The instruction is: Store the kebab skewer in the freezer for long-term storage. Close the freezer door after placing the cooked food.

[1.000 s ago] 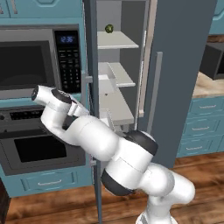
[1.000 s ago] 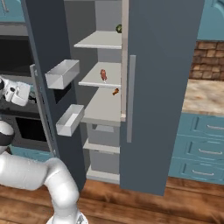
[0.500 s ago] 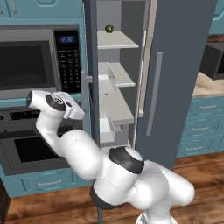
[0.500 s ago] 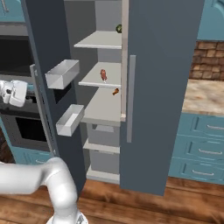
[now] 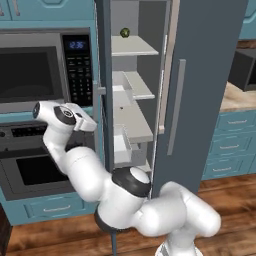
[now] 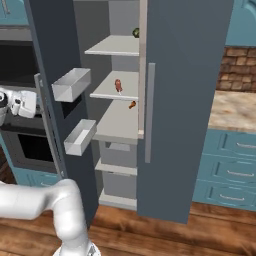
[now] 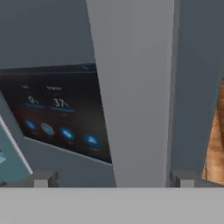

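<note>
Since a second ago the two-finger claw (image 7: 112, 178) has stayed at the tall dark grey-blue freezer door (image 6: 52, 80), spread wide astride its long grey vertical handle (image 7: 133, 87), probably to push it shut. Beyond that door, the reddish-brown kebab skewer (image 6: 118, 86) rests on a pale shelf.

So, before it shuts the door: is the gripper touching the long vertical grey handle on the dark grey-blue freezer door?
Cannot tell. The hand view shows the grey handle between the tips of the open gripper, one tip right at its edge.
</note>
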